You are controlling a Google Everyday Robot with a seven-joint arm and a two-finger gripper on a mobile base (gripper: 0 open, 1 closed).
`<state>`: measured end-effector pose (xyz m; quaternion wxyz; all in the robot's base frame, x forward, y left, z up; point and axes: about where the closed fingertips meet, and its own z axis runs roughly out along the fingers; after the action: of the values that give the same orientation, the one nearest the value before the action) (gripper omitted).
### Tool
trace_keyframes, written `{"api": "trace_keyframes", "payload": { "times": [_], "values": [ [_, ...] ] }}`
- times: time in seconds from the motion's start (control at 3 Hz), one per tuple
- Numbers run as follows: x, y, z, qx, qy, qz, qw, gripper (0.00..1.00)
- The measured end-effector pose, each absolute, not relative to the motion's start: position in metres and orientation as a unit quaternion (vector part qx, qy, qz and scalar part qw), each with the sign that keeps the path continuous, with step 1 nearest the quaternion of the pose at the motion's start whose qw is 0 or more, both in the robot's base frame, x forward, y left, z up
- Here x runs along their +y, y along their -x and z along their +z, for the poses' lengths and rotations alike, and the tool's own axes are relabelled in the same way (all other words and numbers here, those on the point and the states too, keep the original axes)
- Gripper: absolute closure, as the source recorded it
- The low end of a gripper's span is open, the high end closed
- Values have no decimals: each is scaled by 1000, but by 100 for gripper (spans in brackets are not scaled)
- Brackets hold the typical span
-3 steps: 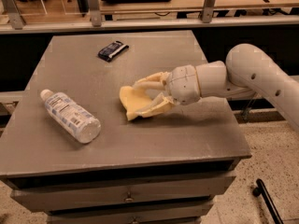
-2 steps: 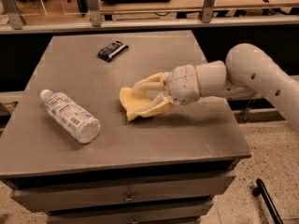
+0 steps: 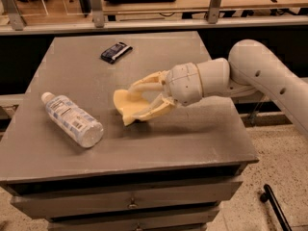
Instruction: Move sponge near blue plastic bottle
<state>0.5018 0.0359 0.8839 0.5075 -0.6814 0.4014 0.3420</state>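
Here the sponge sits pinched inside the gripper (blue plastic bottle lies apart).

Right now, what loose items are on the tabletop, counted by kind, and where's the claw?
blue plastic bottle: 1
sponge: 1
snack wrapper: 1
Total: 3
The claw is closed on the sponge, to the right of the bottle as the camera sees it.

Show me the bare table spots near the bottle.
Free: the strip between bottle and sponge, the table front below both, and the back left between bottle and wrapper. Crowded: the middle, where the gripper holds the sponge.
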Motion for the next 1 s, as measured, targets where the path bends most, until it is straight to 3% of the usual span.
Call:
{"api": "trace_keyframes", "payload": {
  "times": [0.33,0.67,1.0],
  "values": [
    [52,-492,889,378,698,351,497,100],
    [68,-486,888,365,711,363,480,82],
    [81,-480,888,349,716,379,471,51]
  ]
}}
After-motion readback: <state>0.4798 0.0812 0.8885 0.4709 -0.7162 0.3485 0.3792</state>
